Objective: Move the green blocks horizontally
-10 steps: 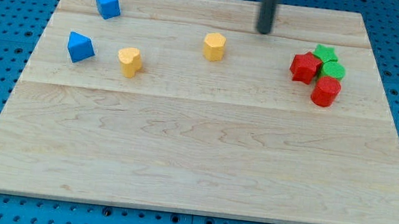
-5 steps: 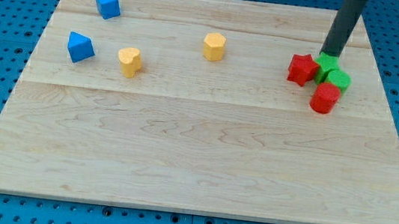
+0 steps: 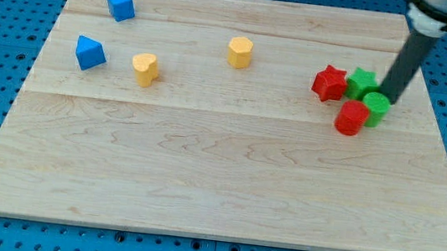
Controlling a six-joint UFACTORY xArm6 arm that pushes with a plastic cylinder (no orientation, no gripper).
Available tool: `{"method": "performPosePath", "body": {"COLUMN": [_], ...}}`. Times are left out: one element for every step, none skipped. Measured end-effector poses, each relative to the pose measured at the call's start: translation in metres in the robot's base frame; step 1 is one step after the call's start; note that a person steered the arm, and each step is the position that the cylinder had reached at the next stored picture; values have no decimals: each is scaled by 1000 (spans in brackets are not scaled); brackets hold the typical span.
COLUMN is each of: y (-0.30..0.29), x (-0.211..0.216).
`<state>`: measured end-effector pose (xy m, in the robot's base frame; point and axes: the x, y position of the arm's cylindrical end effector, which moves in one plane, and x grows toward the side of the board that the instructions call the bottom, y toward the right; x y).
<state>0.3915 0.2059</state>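
Note:
Two green blocks sit in a cluster at the view's right: a green star (image 3: 361,80) and a green cylinder (image 3: 375,106) just below and right of it. A red star (image 3: 329,83) touches the green star's left side, and a red cylinder (image 3: 351,118) sits against the green cylinder's lower left. My tip (image 3: 391,95) stands at the right edge of the cluster, against the green star's right side and just above the green cylinder. The rod rises toward the view's top right.
A yellow block (image 3: 239,51) lies at top centre and a yellow heart-like block (image 3: 145,68) left of centre. Two blue blocks lie at the left: one (image 3: 120,4) near the top edge, one (image 3: 90,52) below it. The wooden board (image 3: 217,184) rests on blue pegboard.
My tip moved from the top centre to the right side of the cluster. The green and red blocks have shifted down, the red ones also slightly left.

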Motion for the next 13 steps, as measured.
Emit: {"method": "performPosePath", "body": {"y": [-51,-63,-75,-31,-52,-110,-134,-140,-100,-79,-83,-107,-156], "x": [-42,-88,-90,-55,-18,-37,-81,-89,-34,-66,-95,-125,-146]}}
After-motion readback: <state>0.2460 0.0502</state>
